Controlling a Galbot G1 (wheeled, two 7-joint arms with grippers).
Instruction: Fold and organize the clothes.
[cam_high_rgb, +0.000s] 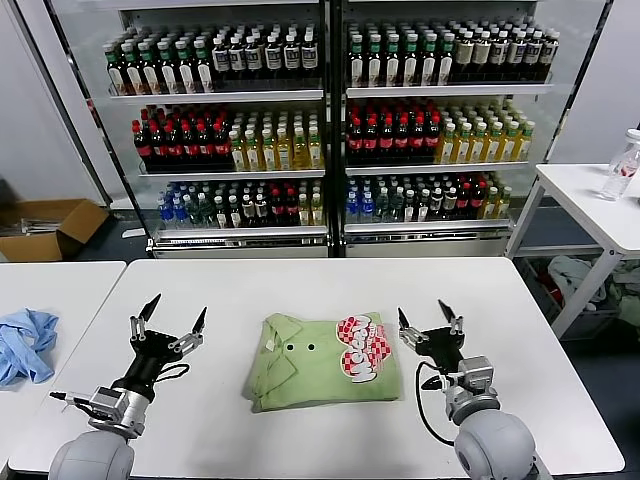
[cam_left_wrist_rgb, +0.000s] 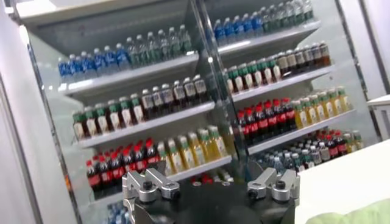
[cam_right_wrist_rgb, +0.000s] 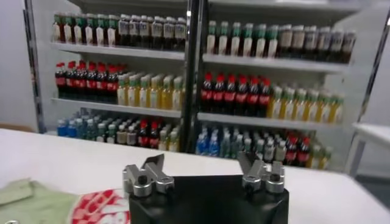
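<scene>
The pale green shirt (cam_high_rgb: 322, 362) lies folded into a neat rectangle on the white table (cam_high_rgb: 300, 285), collar and dark buttons to its left, red-and-white checkered print on its right. My left gripper (cam_high_rgb: 176, 313) is open and empty, raised above the table to the left of the shirt. My right gripper (cam_high_rgb: 431, 314) is open and empty, raised just right of the shirt's print. A corner of the shirt shows in the left wrist view (cam_left_wrist_rgb: 359, 213), and its green cloth and print show in the right wrist view (cam_right_wrist_rgb: 73, 204).
A light blue cloth (cam_high_rgb: 25, 343) lies on a separate table at the left. Drink-bottle coolers (cam_high_rgb: 330, 120) stand behind the table. A side table with a bottle (cam_high_rgb: 620, 165) is at the right. A cardboard box (cam_high_rgb: 45, 228) sits on the floor at the left.
</scene>
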